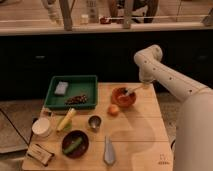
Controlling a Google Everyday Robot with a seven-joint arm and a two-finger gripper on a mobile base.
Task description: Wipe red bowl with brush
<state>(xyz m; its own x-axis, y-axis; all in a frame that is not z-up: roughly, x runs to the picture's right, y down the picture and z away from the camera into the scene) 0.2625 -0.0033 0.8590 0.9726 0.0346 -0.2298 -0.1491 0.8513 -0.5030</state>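
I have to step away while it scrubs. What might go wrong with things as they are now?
1. The red bowl sits loose on the wooden table; the brush, held by the pincer at the bowl's right rim, may push or tip it.
2. A small orange fruit lies just beside the bowl, so a sliding bowl could set it rolling.

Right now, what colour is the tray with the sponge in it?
Green tray, clearest in the camera view. The gripper is over at the red bowl.
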